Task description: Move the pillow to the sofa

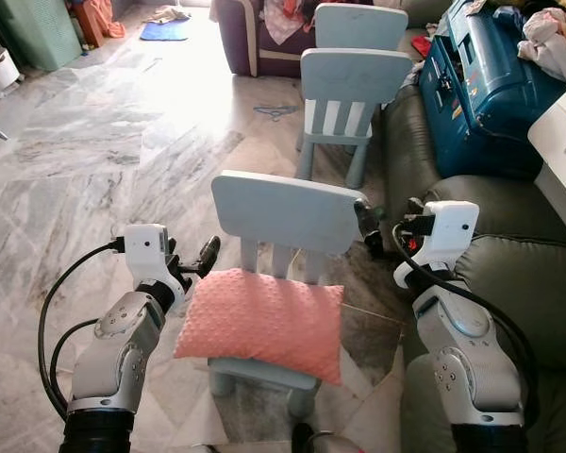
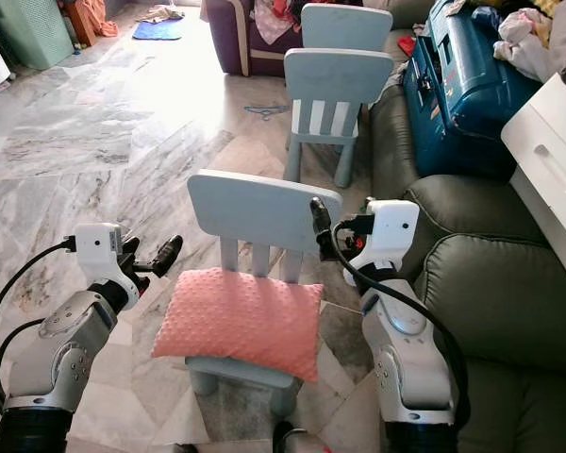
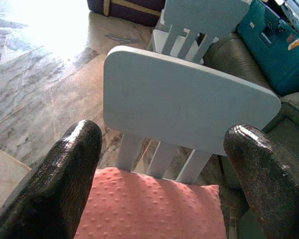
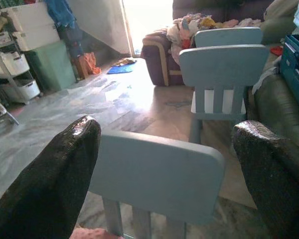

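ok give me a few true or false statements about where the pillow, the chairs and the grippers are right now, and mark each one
1. The pink dotted pillow lies on the seat of the nearest pale blue child's chair. True.
2. The left gripper is clamped on the pillow. False: it is open and hangs beside the chair, apart from the pillow.
3. The right gripper is near the chair's backrest corner. True.
4. The pillow already rests on the grey-green sofa. False: it is on the chair, the sofa is to the robot's right.
5. A blue hard suitcase sits on the sofa. True.
6. Only one pale blue chair stands on the marble floor. False: a second pale blue chair stands farther off.
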### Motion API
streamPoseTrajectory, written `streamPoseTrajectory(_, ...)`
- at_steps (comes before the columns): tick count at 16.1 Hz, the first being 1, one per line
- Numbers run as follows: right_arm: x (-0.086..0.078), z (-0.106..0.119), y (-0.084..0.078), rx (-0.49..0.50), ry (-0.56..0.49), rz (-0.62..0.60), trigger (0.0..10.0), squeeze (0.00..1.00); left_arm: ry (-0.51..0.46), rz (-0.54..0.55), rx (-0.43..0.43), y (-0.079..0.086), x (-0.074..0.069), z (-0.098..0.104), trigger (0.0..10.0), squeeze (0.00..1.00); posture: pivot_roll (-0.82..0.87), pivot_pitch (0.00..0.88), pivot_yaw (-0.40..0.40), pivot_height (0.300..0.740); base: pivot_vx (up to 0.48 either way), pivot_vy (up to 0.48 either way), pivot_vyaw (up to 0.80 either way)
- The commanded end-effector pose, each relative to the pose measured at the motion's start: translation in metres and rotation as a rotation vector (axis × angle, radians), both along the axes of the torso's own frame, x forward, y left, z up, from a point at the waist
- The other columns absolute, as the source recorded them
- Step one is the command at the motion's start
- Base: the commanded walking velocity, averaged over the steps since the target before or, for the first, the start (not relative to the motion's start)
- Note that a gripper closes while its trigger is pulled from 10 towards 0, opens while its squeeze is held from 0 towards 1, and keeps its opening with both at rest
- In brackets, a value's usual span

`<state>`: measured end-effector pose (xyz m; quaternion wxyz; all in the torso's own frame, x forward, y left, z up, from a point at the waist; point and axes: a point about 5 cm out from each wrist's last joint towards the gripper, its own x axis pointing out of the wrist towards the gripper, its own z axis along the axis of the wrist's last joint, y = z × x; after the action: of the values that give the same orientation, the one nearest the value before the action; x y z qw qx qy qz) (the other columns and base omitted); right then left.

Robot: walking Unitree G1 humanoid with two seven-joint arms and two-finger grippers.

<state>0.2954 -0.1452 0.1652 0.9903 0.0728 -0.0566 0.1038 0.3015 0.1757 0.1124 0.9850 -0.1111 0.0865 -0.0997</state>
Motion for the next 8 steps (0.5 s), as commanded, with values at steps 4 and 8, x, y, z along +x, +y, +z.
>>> streamPoseTrajectory(4, -0.0011, -0.001, -0.0017, 0.004, 0.006, -0.006, 10.0, 0.0, 0.015, -0.011, 0.01, -0.0016, -0.0012, -0.0027, 10.0, 0.0, -0.12, 0.131, -0.007, 0.74, 0.0, 0.0, -0.79)
streamPoseTrajectory(8, -0.0013, -0.0005, -0.0022, -0.004, 0.004, -0.006, 10.0, 0.0, 0.009, -0.017, 0.005, -0.0036, -0.0022, -0.0026, 10.0, 0.0, -0.13, 0.132, -0.007, 0.74, 0.0, 0.0, 0.0)
